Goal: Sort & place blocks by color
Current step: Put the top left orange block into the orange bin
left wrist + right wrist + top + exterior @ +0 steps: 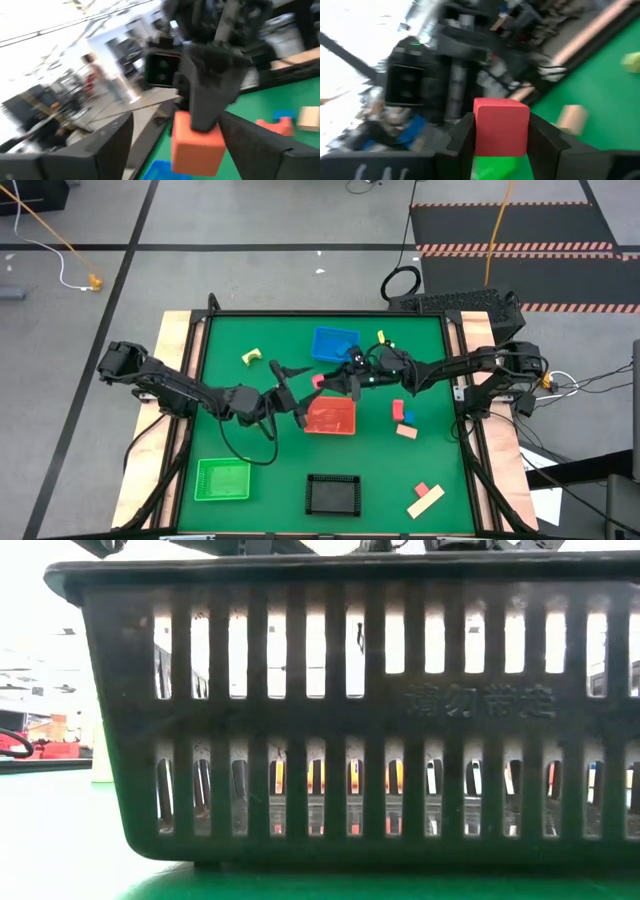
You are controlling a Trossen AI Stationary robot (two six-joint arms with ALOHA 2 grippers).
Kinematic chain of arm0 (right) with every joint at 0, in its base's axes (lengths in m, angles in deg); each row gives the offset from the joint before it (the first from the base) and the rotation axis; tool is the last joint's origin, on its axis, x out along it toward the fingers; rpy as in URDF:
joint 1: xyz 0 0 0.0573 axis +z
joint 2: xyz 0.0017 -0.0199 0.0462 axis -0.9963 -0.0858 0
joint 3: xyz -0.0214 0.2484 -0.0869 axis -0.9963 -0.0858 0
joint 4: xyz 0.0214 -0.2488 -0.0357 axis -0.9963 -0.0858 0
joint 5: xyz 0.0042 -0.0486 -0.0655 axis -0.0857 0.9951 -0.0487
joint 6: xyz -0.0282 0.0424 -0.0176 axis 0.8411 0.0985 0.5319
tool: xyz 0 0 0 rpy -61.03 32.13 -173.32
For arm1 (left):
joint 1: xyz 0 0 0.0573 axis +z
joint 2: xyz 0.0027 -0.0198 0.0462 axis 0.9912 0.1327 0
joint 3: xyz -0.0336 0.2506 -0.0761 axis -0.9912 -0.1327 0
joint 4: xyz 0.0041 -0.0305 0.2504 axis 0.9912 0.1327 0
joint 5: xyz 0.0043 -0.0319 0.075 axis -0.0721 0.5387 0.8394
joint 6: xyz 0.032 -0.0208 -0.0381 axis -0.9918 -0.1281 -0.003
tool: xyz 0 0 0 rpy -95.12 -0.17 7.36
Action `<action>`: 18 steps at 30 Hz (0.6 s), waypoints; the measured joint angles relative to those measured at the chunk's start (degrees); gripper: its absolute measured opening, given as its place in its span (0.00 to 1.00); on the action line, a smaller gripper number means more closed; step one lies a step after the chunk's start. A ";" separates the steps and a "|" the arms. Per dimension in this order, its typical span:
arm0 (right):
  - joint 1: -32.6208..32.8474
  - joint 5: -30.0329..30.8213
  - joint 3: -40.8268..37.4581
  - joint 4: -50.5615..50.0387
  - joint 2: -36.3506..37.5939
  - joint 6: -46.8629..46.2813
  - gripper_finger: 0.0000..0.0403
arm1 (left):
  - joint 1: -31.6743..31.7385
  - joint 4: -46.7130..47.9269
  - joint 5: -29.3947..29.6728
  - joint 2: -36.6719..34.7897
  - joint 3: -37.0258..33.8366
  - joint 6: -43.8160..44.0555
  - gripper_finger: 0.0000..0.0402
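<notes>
A red cube block (501, 127) sits between my right gripper's (502, 142) fingers, and the gripper is shut on it. In the high view this block (318, 382) hangs by the far-left corner of the red bin (345, 425). My left gripper (290, 393) is open just left of it. In the left wrist view its fingers stand wide on either side of the cube (197, 147) without touching. Yellow blocks (251, 357) (381, 337), a red arch (398, 410), a blue block (409, 418) and tan pieces (406, 431) (425, 502) lie on the green table. My right gripper pinches the red cube between its two fingers, one on each opposite side face (479, 135). The fingers (210, 100) come in level from the table's right side. The cube is lifted clear of the table, roughly upright.
The blue bin (335, 343) is far of the grippers. The green bin (222, 478) is near left and the black bin (332, 493) near centre; its slatted wall (350, 710) fills the low view. A small red block (424, 491) lies near right. A person stands in the room beyond.
</notes>
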 joint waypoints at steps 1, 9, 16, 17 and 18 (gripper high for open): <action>-0.74 0.01 -0.01 -2.32 0.53 0.47 0.30 | -0.32 -0.12 2.81 -0.03 0.04 -0.02 0.76; -3.30 0.08 -0.01 -22.81 4.69 3.24 0.30 | -3.56 4.39 31.10 -0.07 0.04 2.94 0.80; 3.12 3.03 -0.01 -31.02 4.80 5.35 0.30 | -5.02 7.32 46.42 -0.07 0.04 4.10 0.71; 4.06 3.79 -0.03 -31.29 4.80 6.09 0.30 | -5.02 7.37 46.41 -0.07 0.04 4.09 0.70; 4.93 4.61 -0.01 -31.25 4.80 6.88 0.30 | -5.00 7.41 46.39 -0.07 0.04 4.09 0.68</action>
